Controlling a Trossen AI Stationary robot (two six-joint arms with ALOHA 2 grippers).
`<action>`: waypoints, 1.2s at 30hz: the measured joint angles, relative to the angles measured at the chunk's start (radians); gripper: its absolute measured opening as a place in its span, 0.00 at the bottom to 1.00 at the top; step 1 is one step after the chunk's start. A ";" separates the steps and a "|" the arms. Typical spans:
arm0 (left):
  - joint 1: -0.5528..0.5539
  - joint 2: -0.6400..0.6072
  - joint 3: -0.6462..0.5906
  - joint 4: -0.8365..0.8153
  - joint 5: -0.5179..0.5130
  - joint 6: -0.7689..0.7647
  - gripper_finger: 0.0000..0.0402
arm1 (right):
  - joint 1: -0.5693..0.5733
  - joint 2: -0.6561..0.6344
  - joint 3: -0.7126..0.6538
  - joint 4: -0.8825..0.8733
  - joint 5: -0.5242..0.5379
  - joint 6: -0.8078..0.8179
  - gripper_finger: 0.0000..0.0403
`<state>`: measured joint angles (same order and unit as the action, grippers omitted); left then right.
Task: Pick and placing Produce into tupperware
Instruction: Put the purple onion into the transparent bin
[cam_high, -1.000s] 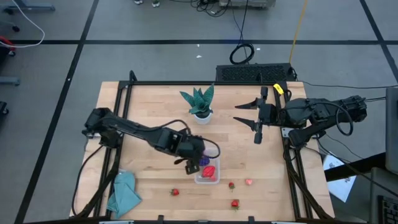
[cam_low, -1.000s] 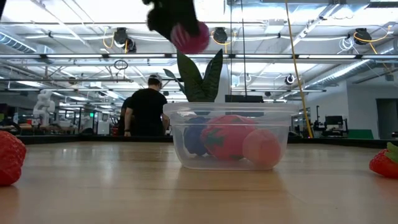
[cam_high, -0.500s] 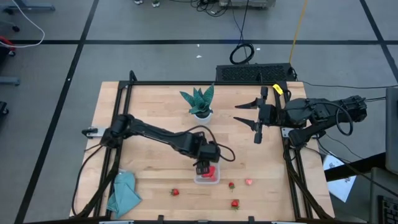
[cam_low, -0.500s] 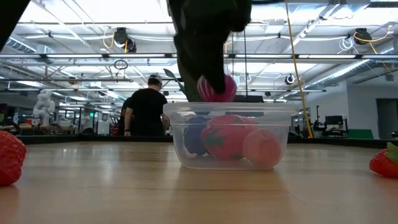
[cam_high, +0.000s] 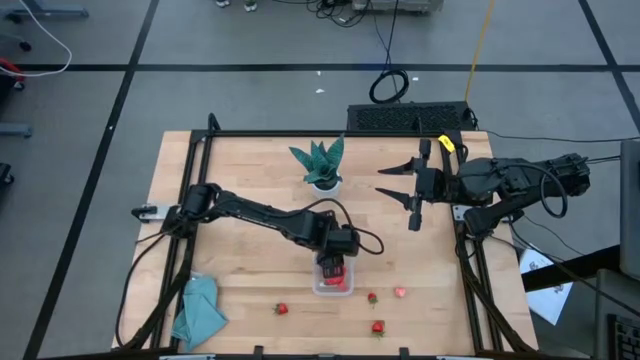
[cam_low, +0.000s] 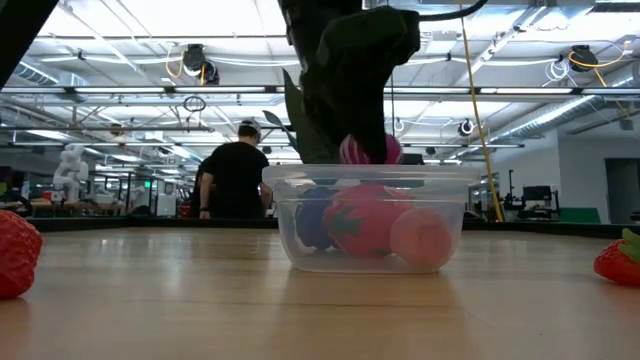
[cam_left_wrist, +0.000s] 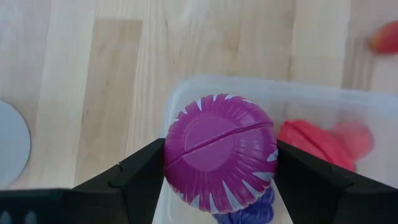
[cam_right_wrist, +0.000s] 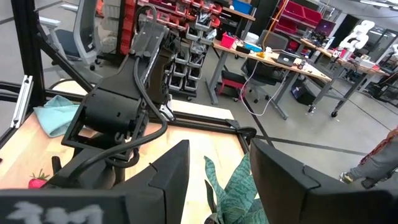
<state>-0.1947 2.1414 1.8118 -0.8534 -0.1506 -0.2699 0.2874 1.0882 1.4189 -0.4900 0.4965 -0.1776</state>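
Observation:
My left gripper is directly over the tupperware, shut on a magenta fruit. In the low view that fruit hangs just at the container's rim. The clear tupperware stands on the wood and holds a dark purple fruit, a large pinkish-red fruit with green patches and a pale pink piece. My right gripper hovers open near the table's far right, away from all of this. My left gripper pinches the round magenta fruit between its two fingers, one on each side of its widest part. It comes from above, pointing down. The fruit is lifted clear and hangs over the tupperware's open top, its underside level with the rim.
Loose red strawberries lie near the table's near edge, with a pale pink piece beside them. A potted plant stands toward the far side. A teal cloth lies at the near left corner.
My left gripper, still shut on the magenta fruit, has moved toward the table's right from beside the tupperware to directly over it. It has come down until the fruit hangs at the rim.

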 joint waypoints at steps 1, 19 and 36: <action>0.000 0.000 0.000 0.003 0.001 0.002 0.68 | 0.000 0.000 0.000 0.000 0.000 0.000 0.40; -0.005 0.045 -0.003 0.010 0.039 -0.002 0.68 | 0.000 0.000 0.000 -0.002 0.000 0.000 0.40; -0.005 0.042 -0.002 0.019 -0.015 -0.001 0.68 | 0.000 0.000 0.000 -0.008 0.000 0.001 0.40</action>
<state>-0.1993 2.1838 1.8099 -0.8345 -0.1658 -0.2707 0.2874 1.0882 1.4189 -0.4978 0.4965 -0.1770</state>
